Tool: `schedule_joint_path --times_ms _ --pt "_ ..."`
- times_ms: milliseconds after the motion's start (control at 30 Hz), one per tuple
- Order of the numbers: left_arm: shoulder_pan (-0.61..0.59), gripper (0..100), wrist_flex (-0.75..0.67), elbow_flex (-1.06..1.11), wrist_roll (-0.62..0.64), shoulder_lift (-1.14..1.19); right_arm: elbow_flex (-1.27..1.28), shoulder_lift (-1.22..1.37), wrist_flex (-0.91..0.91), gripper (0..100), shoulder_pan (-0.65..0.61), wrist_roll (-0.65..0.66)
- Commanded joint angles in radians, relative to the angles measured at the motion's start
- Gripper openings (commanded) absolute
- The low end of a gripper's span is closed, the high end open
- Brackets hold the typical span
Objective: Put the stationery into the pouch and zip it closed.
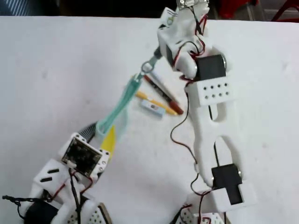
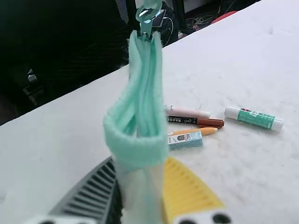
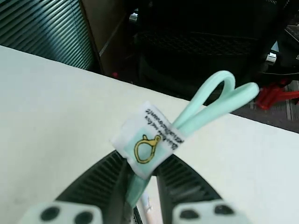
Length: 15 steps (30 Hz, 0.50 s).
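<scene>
**Arm pose.** The left arm is folded low. Its claw (image 1: 100, 133) is clenched on one end of the pouch (image 1: 119, 105), with the fabric pinched between a grey ribbed finger (image 2: 93, 186) and a yellow ribbed finger (image 2: 187, 191). The right arm stretches long past the pouch toward the far table edge. Its claw (image 3: 140, 186) is clenched on the pouch strap (image 3: 215, 100), gripping just below a white label (image 3: 147, 144). The pouch spans between the two claws as a narrow band.

**Materials and shapes.** The pouch is soft mint-green fabric with a ribbed top seam. A metal zip pull (image 2: 148, 11) sits at the end nearest the right claw. The strap is a smooth mint loop.

**Stationery.** All items lie on the table (image 1: 56, 70), outside the pouch:
- a pale pen (image 2: 187, 112), a brown marker (image 2: 196, 122) and an orange pencil (image 2: 191, 131), slim and close together;
- a small boxy eraser (image 2: 185, 140), just beside the pencil;
- a white cylindrical glue stick (image 2: 253, 117), set apart on their far side from the pouch.

**Room.** The table is white and matte. The widest bare stretch lies on the side of the pouch away from the stationery.
</scene>
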Motion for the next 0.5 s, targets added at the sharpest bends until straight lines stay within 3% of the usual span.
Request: schedule_joint_path --times_ms 0,200,367,467 --pt "-0.016 2 -0.006 0.009 -0.005 0.002 -0.008 -0.018 -0.018 1.6 0.008 0.000" --pt "-0.016 2 -0.015 0.012 -0.005 0.002 -0.017 -0.036 0.059 4.9 -0.082 -0.003" --pt "-0.051 2 -0.141 0.107 -0.005 0.002 -0.017 -0.142 0.166 33.7 -0.160 -0.002" --pt "-0.111 2 -0.230 0.158 -0.005 0.002 -0.015 -0.240 0.225 37.2 -0.216 0.012"
